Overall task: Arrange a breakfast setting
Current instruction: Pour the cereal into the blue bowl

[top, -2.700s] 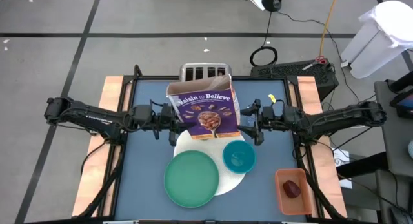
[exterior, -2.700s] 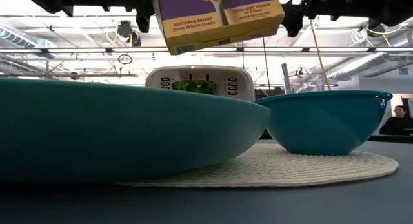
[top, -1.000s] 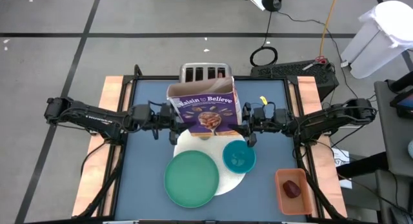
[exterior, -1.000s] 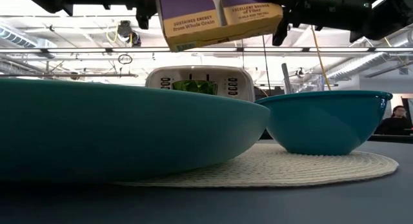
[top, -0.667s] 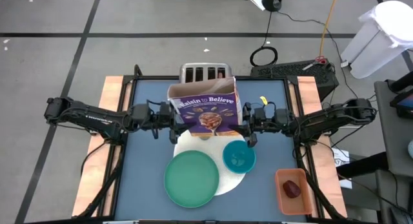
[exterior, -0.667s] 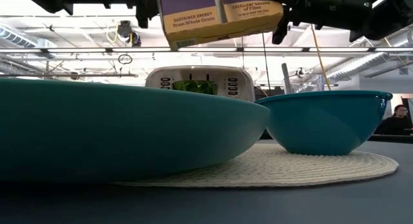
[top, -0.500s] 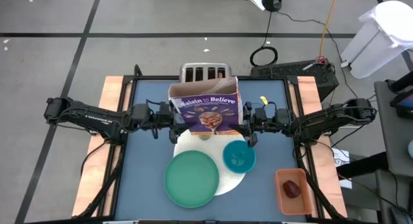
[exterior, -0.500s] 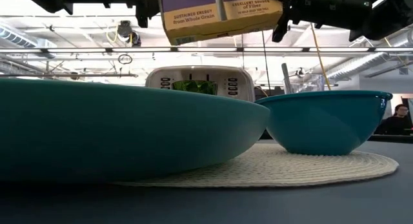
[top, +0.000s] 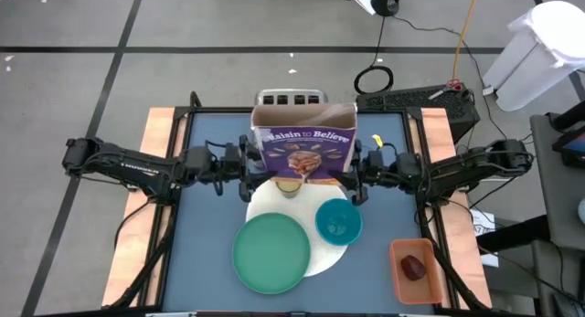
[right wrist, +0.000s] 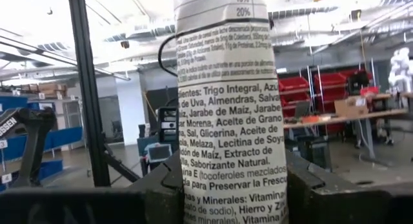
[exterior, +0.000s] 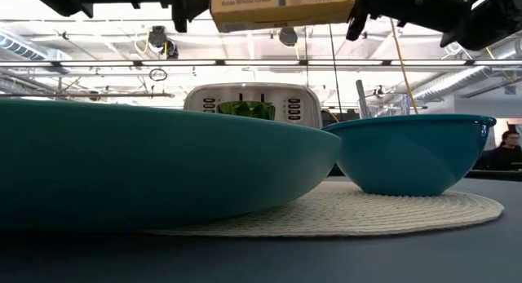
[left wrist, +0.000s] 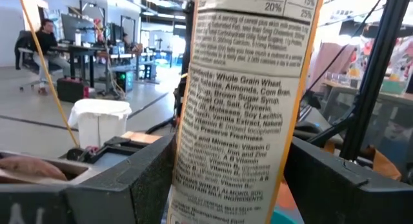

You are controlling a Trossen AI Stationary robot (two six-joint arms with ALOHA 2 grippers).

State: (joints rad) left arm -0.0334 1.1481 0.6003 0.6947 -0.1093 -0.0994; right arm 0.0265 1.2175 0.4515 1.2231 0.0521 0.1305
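The purple cereal box (top: 306, 153) hangs above the table's middle between my two arms, clear of everything; the low view shows its lower end (exterior: 281, 7). My right gripper (top: 358, 171) is shut on its right side. My left gripper (top: 247, 166) stands open, one finger on each flank of the left side panel (left wrist: 239, 121). Below lie the white round mat (top: 334, 258), the green plate (top: 271, 253), the teal bowl (top: 338, 223) and a small yellow-green cup (top: 289, 186). A clear glass (exterior: 383, 103) shows behind the bowl. My left gripper has its fingers (left wrist: 129, 185) close beside the box's left narrow panel; whether they touch it I cannot tell. My right gripper pinches the box's right narrow panel (right wrist: 232, 185), low on the box, between its two fingers. It comes from the table's right, tilted slightly upward. The box hangs nearly upright, lifted clear.
The silver toaster (top: 291, 100) stands at the far edge behind the box. An orange tray (top: 402, 285) with a dark red fruit (top: 414, 267) sits at the near right. A person (exterior: 506, 148) sits in the room beyond the table.
The cereal box has shifted toward the table's right and tipped. Its lower end has risen and now hangs level in the low view. My right gripper has tipped upward with it.
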